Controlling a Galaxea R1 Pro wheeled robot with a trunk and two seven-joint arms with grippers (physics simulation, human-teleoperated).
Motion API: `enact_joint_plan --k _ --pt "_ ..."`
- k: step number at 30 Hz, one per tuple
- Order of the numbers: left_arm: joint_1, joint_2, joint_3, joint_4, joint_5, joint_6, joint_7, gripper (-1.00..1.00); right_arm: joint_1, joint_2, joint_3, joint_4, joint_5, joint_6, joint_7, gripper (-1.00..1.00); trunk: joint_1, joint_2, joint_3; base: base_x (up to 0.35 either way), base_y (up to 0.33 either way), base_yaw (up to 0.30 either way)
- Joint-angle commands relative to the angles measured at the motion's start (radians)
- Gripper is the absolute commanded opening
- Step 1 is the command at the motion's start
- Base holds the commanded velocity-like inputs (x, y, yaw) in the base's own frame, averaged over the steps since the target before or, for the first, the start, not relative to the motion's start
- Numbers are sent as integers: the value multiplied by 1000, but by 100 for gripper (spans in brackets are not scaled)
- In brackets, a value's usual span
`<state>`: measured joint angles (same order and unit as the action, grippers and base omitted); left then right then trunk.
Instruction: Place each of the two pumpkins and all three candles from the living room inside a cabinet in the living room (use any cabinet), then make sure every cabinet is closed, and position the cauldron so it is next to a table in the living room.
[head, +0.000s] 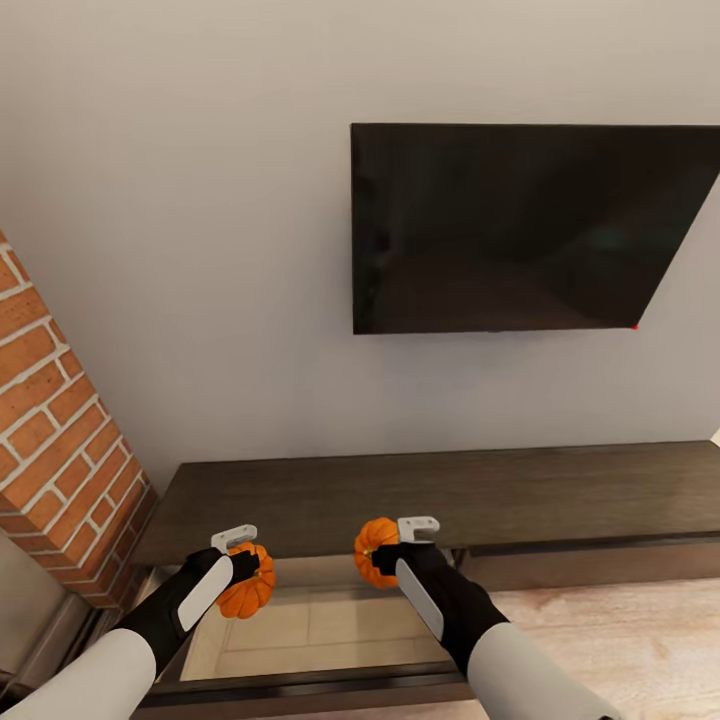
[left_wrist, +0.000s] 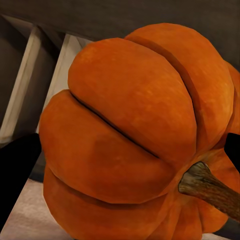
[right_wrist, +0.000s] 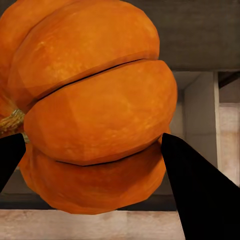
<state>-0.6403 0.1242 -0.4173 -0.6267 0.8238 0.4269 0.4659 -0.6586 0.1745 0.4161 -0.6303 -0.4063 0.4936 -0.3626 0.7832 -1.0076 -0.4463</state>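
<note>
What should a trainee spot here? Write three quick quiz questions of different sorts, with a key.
1. True or false: the drawer of the dark-brown cabinet below the grippers is shut.
2. Multiple choice: the left gripper holds A) a candle, B) a pumpkin, C) a cauldron.
3. Fill in: on the wall above the cabinet hangs a black ____.

Key
1. False: the drawer is pulled open, its light beige inside showing beneath both grippers.
2. B. The right gripper grips the other pumpkin too, jaws closed on its sides.
3. Television.
</note>
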Motion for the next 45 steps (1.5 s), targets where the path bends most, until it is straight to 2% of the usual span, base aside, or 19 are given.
enact_joint_plan --k 1,7,45 --pt "-1 2 -8 -2 9 1 10 -100 -1 0 15 -1 -7 3 -11 -100 4 -8 -4 0 0 0" --pt "-1 2 -8 -3 9 1 9 -100 -1 0 35 0 -11 -2 -11 -100 27 -50 -23 0 0 0" --pt "-1 2 -22 -13 11 1 1 -100 -1 0 39 0 -12 -14 -1 -100 173 -316 -142 0 0 0"
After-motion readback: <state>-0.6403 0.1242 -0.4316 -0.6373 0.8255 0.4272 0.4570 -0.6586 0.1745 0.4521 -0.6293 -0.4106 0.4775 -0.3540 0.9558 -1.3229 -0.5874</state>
